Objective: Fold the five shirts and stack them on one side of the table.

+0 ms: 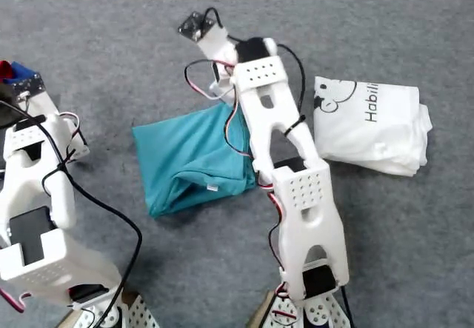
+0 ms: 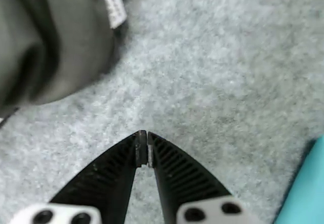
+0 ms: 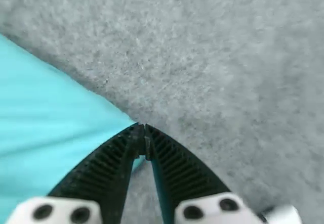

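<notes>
Teal shirt (image 1: 192, 158), folded roughly with its lower edge gaping, lies at frame centre on the grey table (image 1: 111, 39). White shirt stack (image 1: 370, 128) sits at centre right. Right gripper (image 3: 143, 138) tips are together at the teal edge. Left gripper (image 2: 143, 145) tips are together over bare table.

The table (image 1: 400, 254) is covered in fuzzy grey cloth. A teal shirt (image 1: 181, 158) lies in the middle, folded but a bit lumpy along its near edge. To its right, a little apart, sits a neat pile of folded white shirts (image 1: 366, 124) with black print on top.
</notes>
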